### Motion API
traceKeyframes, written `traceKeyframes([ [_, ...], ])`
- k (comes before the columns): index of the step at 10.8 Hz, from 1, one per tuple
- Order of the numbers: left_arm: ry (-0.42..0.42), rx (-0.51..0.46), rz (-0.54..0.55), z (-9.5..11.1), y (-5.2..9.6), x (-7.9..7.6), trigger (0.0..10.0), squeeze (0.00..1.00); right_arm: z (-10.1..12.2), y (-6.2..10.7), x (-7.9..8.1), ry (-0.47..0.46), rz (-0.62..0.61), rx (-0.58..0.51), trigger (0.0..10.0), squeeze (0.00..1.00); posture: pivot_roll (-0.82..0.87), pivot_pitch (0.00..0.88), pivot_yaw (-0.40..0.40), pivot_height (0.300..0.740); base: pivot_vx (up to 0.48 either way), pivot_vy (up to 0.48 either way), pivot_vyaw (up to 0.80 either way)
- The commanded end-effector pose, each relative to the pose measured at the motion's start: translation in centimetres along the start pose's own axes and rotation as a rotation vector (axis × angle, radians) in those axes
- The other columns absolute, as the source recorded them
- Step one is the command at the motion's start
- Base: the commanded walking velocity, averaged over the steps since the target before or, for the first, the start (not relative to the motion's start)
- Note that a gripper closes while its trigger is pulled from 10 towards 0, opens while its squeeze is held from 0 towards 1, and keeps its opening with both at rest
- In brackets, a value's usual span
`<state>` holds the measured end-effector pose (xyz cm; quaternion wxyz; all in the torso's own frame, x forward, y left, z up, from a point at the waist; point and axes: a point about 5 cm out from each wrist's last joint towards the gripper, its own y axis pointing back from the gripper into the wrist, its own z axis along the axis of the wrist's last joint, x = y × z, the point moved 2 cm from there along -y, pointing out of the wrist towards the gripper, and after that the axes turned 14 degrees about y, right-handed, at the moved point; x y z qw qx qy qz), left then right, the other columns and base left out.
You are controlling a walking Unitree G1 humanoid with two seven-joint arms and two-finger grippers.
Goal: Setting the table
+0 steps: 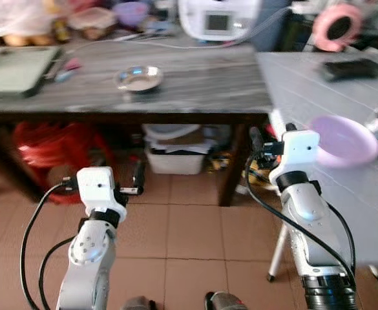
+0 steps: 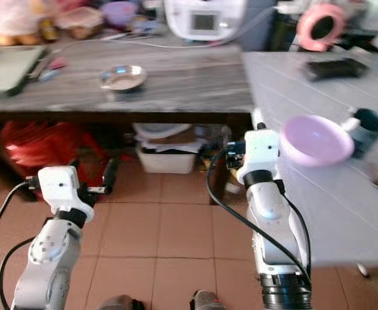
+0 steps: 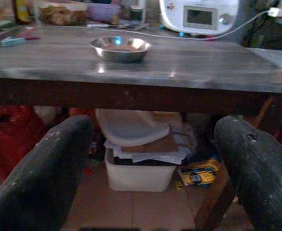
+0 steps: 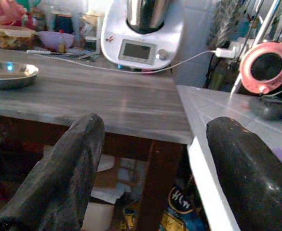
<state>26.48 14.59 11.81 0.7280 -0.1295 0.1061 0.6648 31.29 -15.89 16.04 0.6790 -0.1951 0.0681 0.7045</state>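
barely begun: steel bowl (image 1: 138,79) and pink bowl (image 1: 344,141) sit untouched; left gripper (image 1: 137,183) and right gripper (image 1: 256,143) gape wide, empty.

A lived-in home kitchen or dining corner is being shown. A dark wooden table (image 1: 195,90) is being crowded at the back with food containers (image 1: 92,20), a purple bowl (image 1: 131,11) and a white cooking machine (image 4: 143,36) being fed by a cable. A steel bowl (image 3: 120,48) is being kept on it. A white storage box (image 3: 138,173) and a red bag (image 1: 43,152) are being stored underneath, over a floor of terracotta tiles (image 1: 189,239). A grey table (image 1: 344,155) is being set beside it.
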Motion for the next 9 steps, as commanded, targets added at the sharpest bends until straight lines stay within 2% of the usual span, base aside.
traceKeyframes([
  [1, -0.003, -0.012, -0.001, 0.31, -0.03, 0.05, 10.0, 0.00, 0.64, -0.32, -0.15, 0.010, -0.002, -0.032, 10.0, 0.00, -0.02, 0.072, 0.032, 0.740, 0.000, -0.255, 0.00],
  [4, 0.003, -0.029, -0.004, 0.77, -0.19, -0.05, 10.0, 0.00, 1.28, -0.62, -0.20, 0.030, -0.002, -0.064, 10.0, 0.00, -0.02, 0.072, 0.033, 0.740, 0.000, -0.381, 0.00],
  [6, 0.003, -0.026, -0.003, 0.71, -0.16, -0.02, 10.0, 0.00, 1.07, -0.55, -0.19, 0.032, -0.002, -0.055, 10.0, 0.00, -0.02, 0.076, 0.034, 0.740, 0.000, -0.358, -0.67],
  [9, 0.006, -0.025, 0.011, 0.61, -0.16, 0.20, 10.0, 0.00, 1.09, -0.52, -0.23, 0.039, -0.001, -0.060, 10.0, 0.00, -0.03, 0.076, 0.030, 0.740, 0.000, 0.000, -0.80],
])
